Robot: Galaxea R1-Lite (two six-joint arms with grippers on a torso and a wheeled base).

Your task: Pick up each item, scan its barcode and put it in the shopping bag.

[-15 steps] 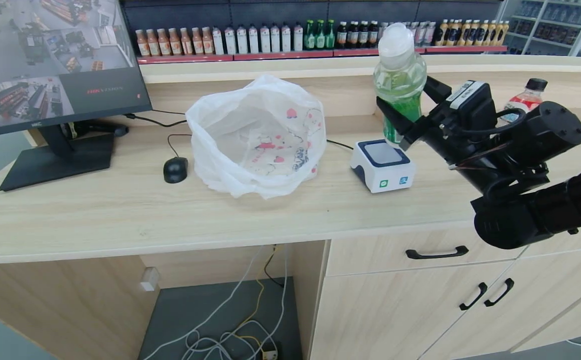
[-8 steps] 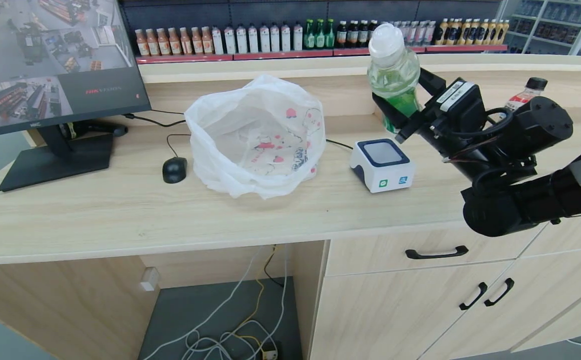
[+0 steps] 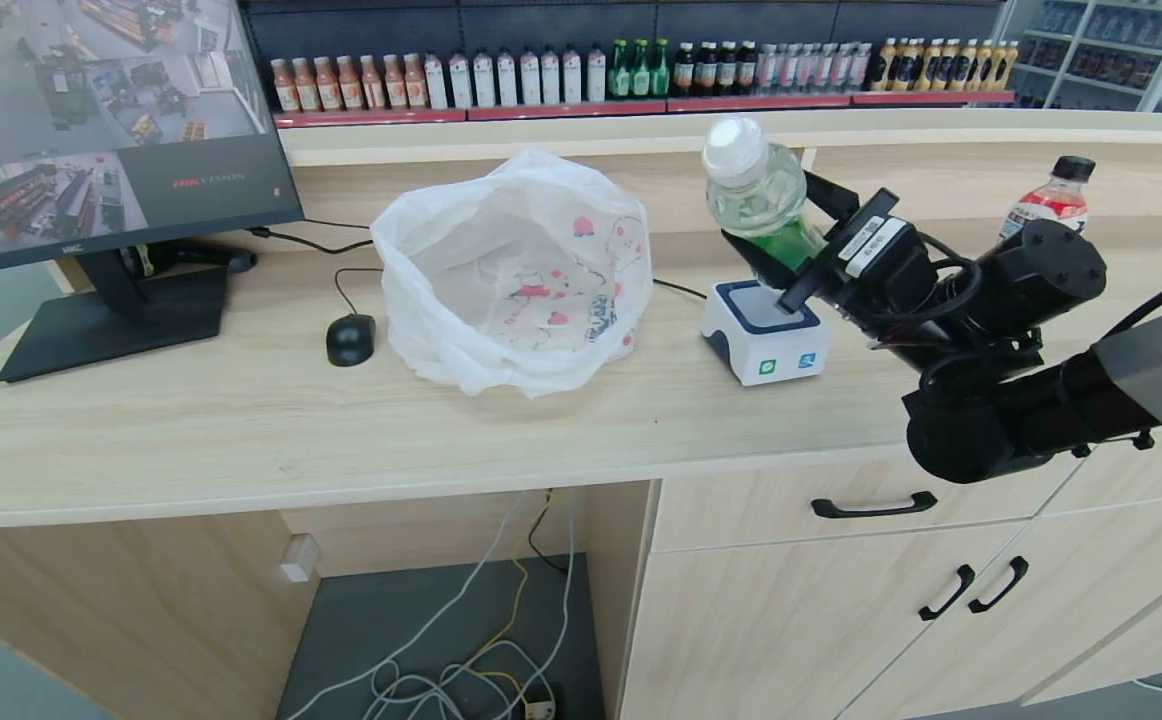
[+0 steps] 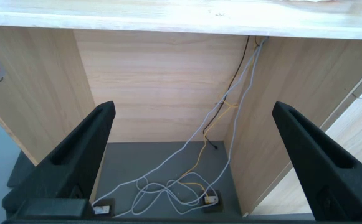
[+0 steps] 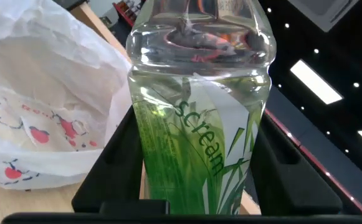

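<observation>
Above the scanner [image 3: 763, 345], right of centre on the desk [image 3: 241, 420], my right fingers [image 3: 809, 278] are closed on the bottle [image 3: 753, 190], one finger against each side of its green-labelled lower body. The bottle is clear of the desk and tilted, with its white cap uppermost and leaning left. Its lower end hangs over the scanner's far edge; whether the two touch I cannot tell.

The bag [image 3: 516, 270], white with red print, stands with its mouth open just left of the scanner. A second bottle [image 3: 1046, 200], red-labelled with a dark cap, stands upright at the far right of the desk, well apart from the scanner. A monitor [image 3: 91, 120] occupies the far left, and a mouse [image 3: 351, 338] lies between it and the bag.

My left fingers [image 4: 75, 162] are spread wide and hold nothing. They sit low, facing the open bay under the desk, where cables [image 4: 181, 186] trail down to the floor.
</observation>
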